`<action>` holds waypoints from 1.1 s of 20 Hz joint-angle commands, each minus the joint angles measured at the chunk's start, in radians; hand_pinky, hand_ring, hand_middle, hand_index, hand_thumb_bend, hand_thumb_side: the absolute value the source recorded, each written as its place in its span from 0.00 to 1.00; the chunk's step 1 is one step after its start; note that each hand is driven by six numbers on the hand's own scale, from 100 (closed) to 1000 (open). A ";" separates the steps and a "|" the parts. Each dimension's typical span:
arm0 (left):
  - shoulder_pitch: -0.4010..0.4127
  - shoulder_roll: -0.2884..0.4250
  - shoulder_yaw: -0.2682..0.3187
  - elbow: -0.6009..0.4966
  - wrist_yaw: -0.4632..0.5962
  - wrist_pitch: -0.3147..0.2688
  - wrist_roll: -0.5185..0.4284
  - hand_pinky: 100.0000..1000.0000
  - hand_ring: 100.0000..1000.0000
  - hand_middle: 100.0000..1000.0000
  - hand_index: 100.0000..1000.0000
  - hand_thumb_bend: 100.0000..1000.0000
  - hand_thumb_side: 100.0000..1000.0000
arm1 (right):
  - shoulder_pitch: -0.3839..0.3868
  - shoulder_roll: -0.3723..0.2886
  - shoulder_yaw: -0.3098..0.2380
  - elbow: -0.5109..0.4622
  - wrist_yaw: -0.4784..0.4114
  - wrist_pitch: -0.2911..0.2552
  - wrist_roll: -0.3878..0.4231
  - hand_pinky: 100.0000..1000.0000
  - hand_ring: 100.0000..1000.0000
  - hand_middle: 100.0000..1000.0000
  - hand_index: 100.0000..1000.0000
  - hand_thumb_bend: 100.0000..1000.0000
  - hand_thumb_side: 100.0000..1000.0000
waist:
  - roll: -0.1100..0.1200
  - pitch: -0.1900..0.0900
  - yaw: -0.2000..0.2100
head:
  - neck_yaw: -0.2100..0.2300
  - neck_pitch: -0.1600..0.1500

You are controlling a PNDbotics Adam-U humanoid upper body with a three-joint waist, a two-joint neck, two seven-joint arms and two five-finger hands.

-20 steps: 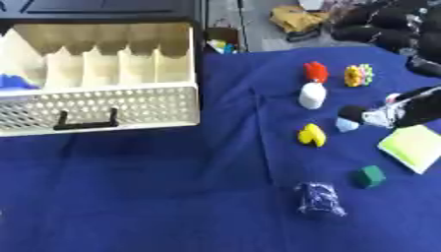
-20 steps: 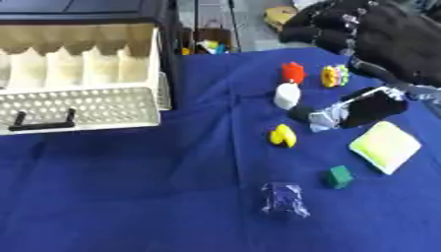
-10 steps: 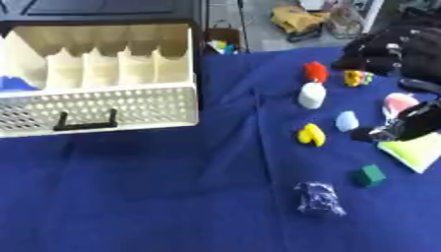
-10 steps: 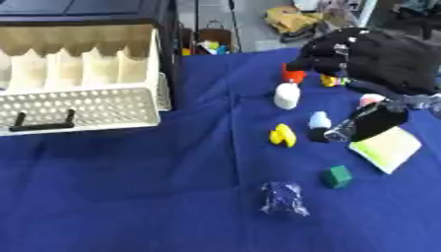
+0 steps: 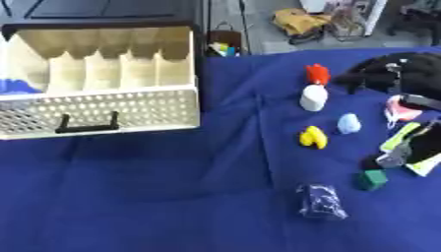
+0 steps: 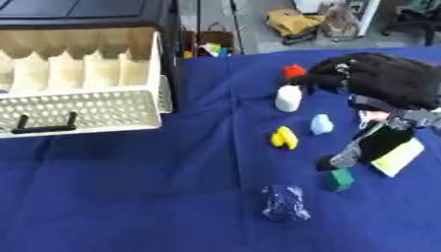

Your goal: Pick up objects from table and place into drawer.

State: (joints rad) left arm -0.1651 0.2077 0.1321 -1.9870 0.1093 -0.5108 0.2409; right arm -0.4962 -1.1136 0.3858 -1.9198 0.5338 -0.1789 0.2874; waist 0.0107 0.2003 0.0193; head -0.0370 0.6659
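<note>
The cream perforated drawer (image 5: 112,110) stands pulled open at the left, with a black handle and dividers inside. On the blue cloth lie a red piece (image 5: 318,74), a white bottle shape (image 5: 313,97), a light-blue piece (image 5: 348,123), a yellow piece (image 5: 313,137), a green block (image 5: 372,179) and a dark blue crumpled bag (image 5: 320,201). My right hand (image 6: 372,146) reaches down from the upper right. It is open over a yellow-green flat pad (image 6: 400,157), and its thumb tip is near the green block. The left hand is out of sight.
Something blue (image 5: 15,86) lies in the drawer's left compartment. A pink item (image 5: 399,109) shows between my right thumb and fingers. Beyond the table's far edge there is floor with bags and clutter (image 5: 301,19). Bare blue cloth fills the front left.
My right hand has moved from beside the light-blue piece toward the front, and is now over the yellow-green pad near the green block. My fingers now cover the small multicoloured piece.
</note>
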 commanded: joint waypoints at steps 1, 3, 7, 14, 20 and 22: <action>-0.012 0.019 0.001 -0.013 0.003 0.001 -0.002 0.36 0.48 0.48 0.73 0.28 0.97 | -0.001 -0.031 -0.023 -0.037 -0.054 0.045 0.047 0.76 0.87 0.65 0.96 0.87 0.63 | -0.001 -0.011 -0.002 | 0.006 -0.011; -0.013 0.018 0.001 -0.013 0.003 0.002 -0.002 0.36 0.48 0.48 0.73 0.28 0.97 | 0.004 -0.030 -0.027 -0.051 -0.083 0.075 0.076 0.76 0.87 0.63 0.94 0.86 0.62 | -0.002 -0.009 -0.003 | 0.008 -0.012; -0.016 0.016 0.001 -0.013 0.003 0.004 -0.003 0.36 0.48 0.48 0.73 0.28 0.97 | 0.010 -0.032 -0.035 -0.076 -0.142 0.133 0.135 0.75 0.86 0.62 0.91 0.83 0.60 | -0.003 -0.005 -0.005 | 0.009 -0.014; -0.019 0.014 -0.001 -0.013 0.005 0.006 -0.005 0.35 0.48 0.47 0.73 0.28 0.97 | -0.024 -0.007 -0.020 -0.080 -0.198 0.236 0.237 0.63 0.76 0.65 0.82 0.76 0.60 | -0.005 -0.002 -0.005 | 0.009 -0.014; -0.022 0.013 -0.001 -0.013 0.006 0.008 -0.005 0.35 0.48 0.47 0.73 0.27 0.97 | -0.046 0.029 -0.012 -0.080 -0.228 0.296 0.325 0.55 0.71 0.65 0.84 0.79 0.57 | -0.006 0.001 -0.009 | 0.008 -0.016; -0.022 0.012 0.000 -0.013 0.006 0.009 -0.005 0.35 0.47 0.47 0.73 0.27 0.97 | -0.049 0.040 -0.013 -0.080 -0.235 0.309 0.354 0.55 0.71 0.65 0.85 0.79 0.56 | -0.007 0.002 -0.010 | 0.008 -0.017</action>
State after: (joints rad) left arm -0.1765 0.2076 0.1321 -1.9870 0.1136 -0.5046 0.2356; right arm -0.5288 -1.0596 0.3824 -1.9849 0.3119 0.1234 0.6241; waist 0.0053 0.2153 0.0107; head -0.0302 0.6579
